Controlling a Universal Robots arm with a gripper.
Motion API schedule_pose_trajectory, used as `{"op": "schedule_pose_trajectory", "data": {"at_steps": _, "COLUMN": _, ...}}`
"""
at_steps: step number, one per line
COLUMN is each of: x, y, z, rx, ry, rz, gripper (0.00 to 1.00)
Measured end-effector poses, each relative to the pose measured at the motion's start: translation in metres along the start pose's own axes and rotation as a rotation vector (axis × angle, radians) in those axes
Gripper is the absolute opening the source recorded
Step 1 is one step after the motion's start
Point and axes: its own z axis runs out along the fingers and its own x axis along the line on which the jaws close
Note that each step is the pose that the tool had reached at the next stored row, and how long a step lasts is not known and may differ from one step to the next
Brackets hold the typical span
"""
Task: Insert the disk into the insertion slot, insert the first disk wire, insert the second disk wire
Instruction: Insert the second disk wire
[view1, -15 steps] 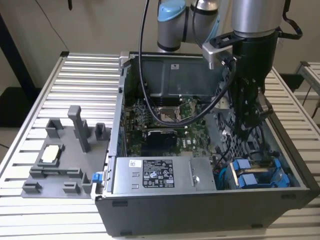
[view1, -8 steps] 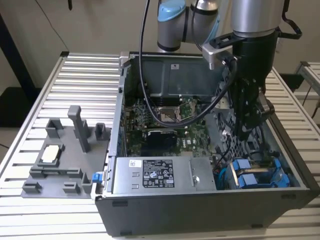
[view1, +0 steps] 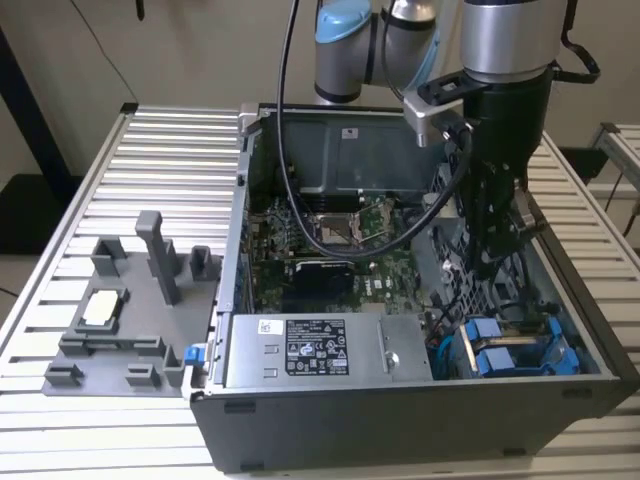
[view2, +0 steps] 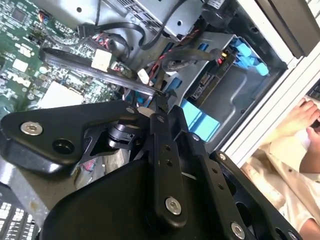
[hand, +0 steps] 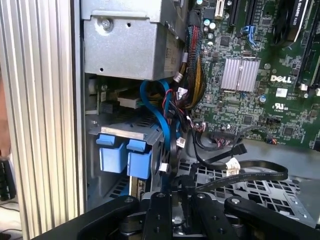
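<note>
— Where the disk (view1: 508, 350) sits, in the insertion slot (view1: 560, 372), how does the tool (view1: 490, 262) stand?
— Just above it, inside the case (view1: 400, 425); whether its fingers are apart cannot be told.

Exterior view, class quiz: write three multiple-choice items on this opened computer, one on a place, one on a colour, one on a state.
1. Where does the grey fixture plate lie?
A. inside the case
B. at the exterior view's left of the computer case
C. on the arm

2. What colour are the drive carriers in the case's corner?
A. red
B. yellow
C. blue

3. How is the case's side?
A. open
B. shut by a panel
C. under a cloth

Answers: 1 B, it rests on the slatted table beside the case; 2 C, their plastic is bright blue; 3 A, the motherboard shows.
</note>
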Motion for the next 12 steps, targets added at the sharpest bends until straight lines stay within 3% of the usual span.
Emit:
{"op": "schedule_pose_trajectory", "data": {"at_steps": 4, "x": 0.0014, "y": 0.0002, "z": 0.0003, "rx": 0.0066, "ry": -0.0696, "rz": 0.015, "gripper": 0.23}}
{"op": "schedule_pose_trajectory", "data": {"at_steps": 5, "x": 0.0025, "y": 0.0003, "z": 0.0005, "rx": 0.0072, "ry": -0.0764, "rz": 0.017, "gripper": 0.23}}
{"op": "schedule_pose_trajectory", "data": {"at_steps": 12, "x": 0.011, "y": 0.0006, "z": 0.0022, "rx": 0.0066, "ry": -0.0797, "rz": 0.017, "gripper": 0.23}}
